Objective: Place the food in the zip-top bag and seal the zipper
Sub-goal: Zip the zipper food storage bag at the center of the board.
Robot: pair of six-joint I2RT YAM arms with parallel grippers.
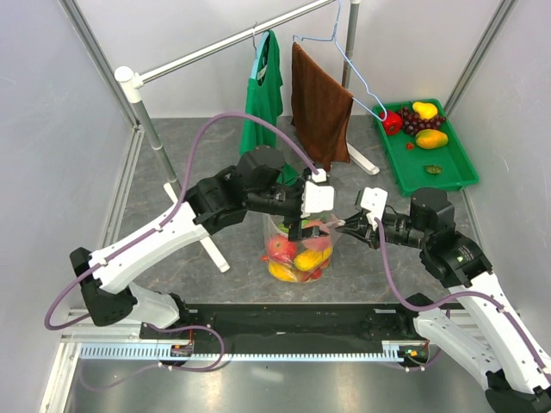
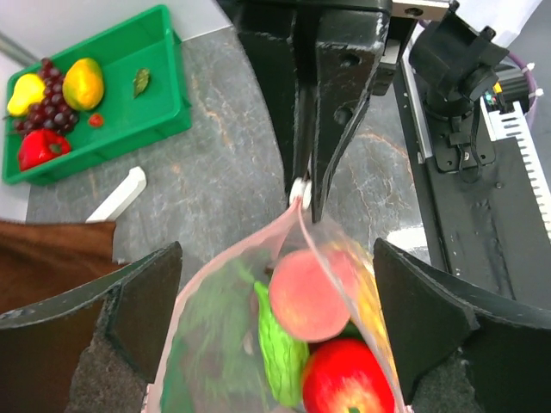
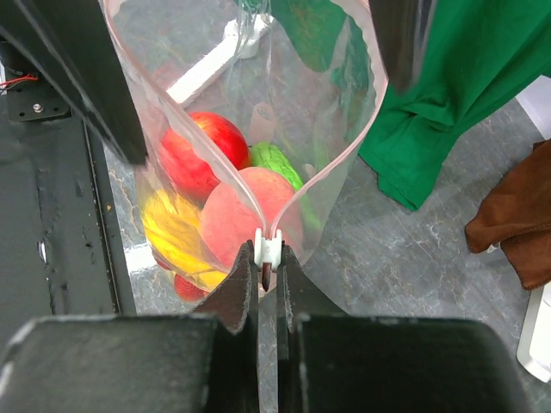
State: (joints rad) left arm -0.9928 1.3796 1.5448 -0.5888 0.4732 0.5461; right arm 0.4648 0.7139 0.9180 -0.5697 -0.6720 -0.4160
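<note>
The clear zip-top bag (image 1: pixel 301 254) hangs between my two grippers with its mouth spread open. Inside it are a peach (image 2: pixel 310 292), a red apple (image 2: pixel 349 379), a green vegetable (image 2: pixel 280 353) and a yellow fruit (image 3: pixel 168 232). My right gripper (image 3: pixel 269 262) is shut on the white slider of the zipper (image 3: pixel 269 248) at one end of the mouth; it also shows in the top view (image 1: pixel 342 225). My left gripper (image 2: pixel 277 258) is open, its fingers (image 2: pixel 146 310) straddling the bag's mouth from above, as in the top view (image 1: pixel 301 225).
A green tray (image 1: pixel 456 163) at the back right holds purple grapes (image 1: pixel 419 123), a red pepper (image 1: pixel 392 122), a yellow pear (image 1: pixel 424 109) and a mango (image 1: pixel 432 138). A green cloth (image 1: pixel 263 95) and brown towel (image 1: pixel 320 107) hang from a rack behind the bag.
</note>
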